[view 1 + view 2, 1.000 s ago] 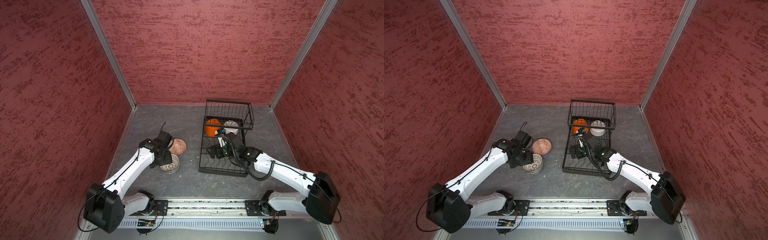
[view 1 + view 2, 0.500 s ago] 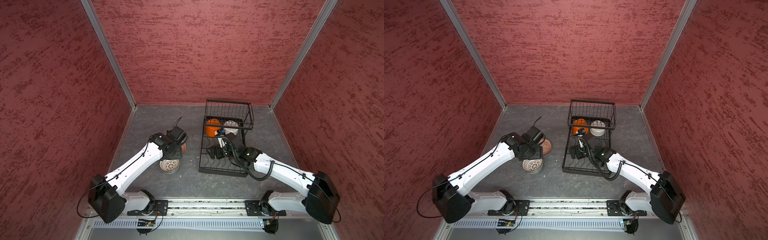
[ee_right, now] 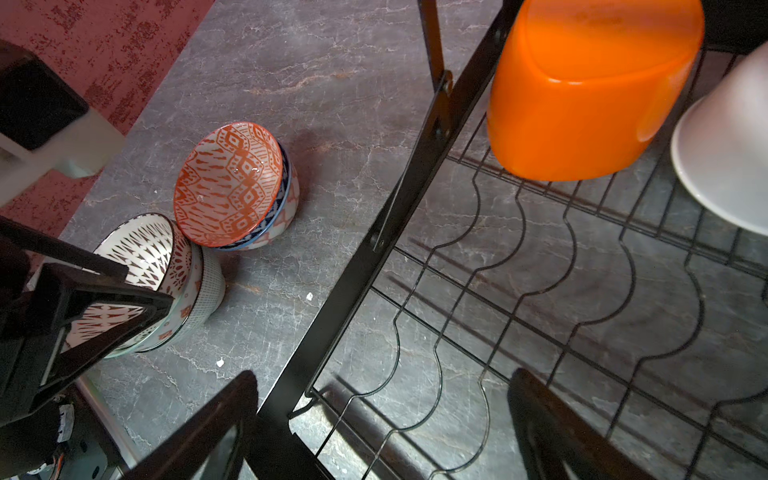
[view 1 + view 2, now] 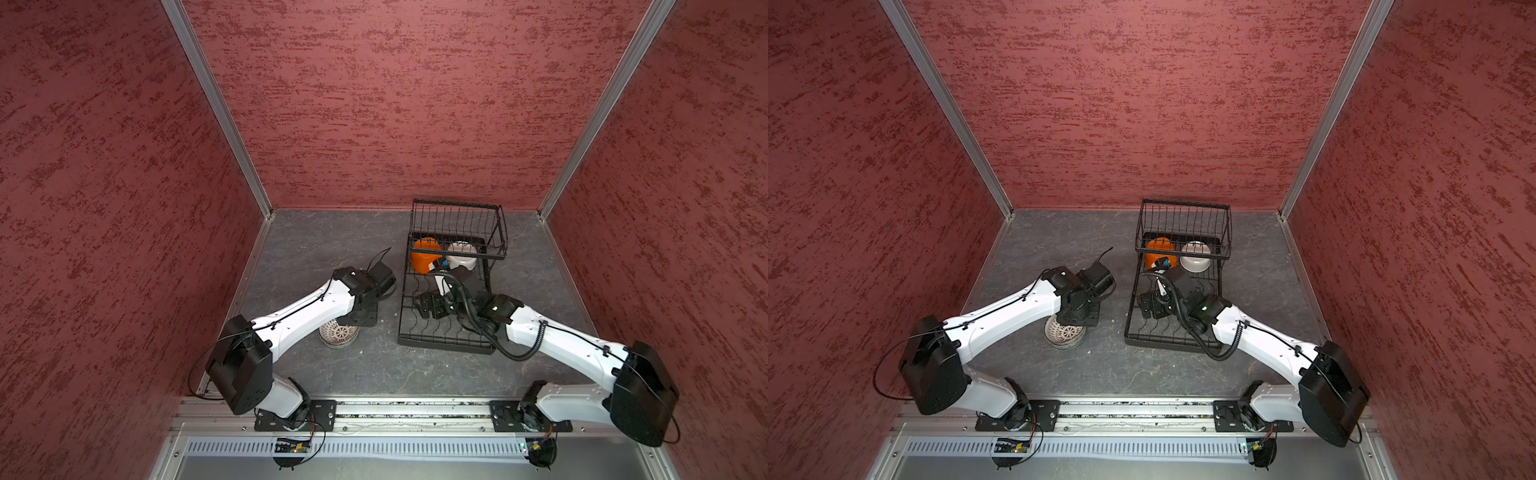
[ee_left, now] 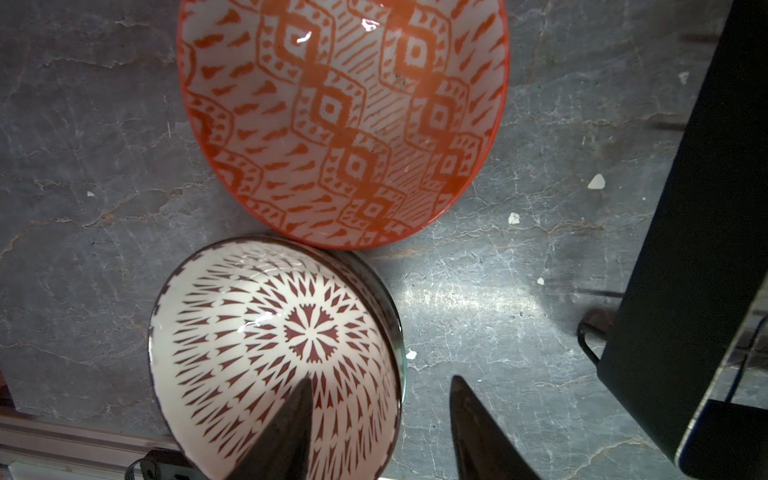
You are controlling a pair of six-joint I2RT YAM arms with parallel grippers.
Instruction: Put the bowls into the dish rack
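Left pincer (image 5: 381, 379): half-spread astride the rim of the dark-patterned bowl (image 5: 274, 353); one fingertip (image 5: 293, 428) over the bowl's inside, the other over the table (image 5: 519, 124) just outside; a gap on each side of the rim, nothing pinched.
Under that bowl: nested on top of a stack, with a grey-dotted bowl (image 3: 208, 286) lowest.
Beside it: red-orange patterned bowl (image 5: 340, 120), tilted, rim touching the dark-patterned bowl's rim, nested in a blue-rimmed bowl (image 3: 286, 208).
Right pincer (image 3: 382, 378): spread wide, empty, low over the curved dividers (image 3: 540, 249) and the side rail of the dish rack (image 4: 444, 348).
Dish rack: on the table to the right of both stacks, apart from them.
Rack contents: orange bowl (image 3: 582, 104) and white bowl (image 3: 723, 158), side by side, both tipped over, on the base beneath the raised basket (image 4: 457, 226) at the far end.
Both top views: dark-patterned bowl peeking out below the left wrist; red-orange patterned bowl hidden behind that arm.
Left wrist view: insides of the two top bowls, lower bowls mostly hidden.
Right wrist view only: sides of both stacks, showing the nesting.
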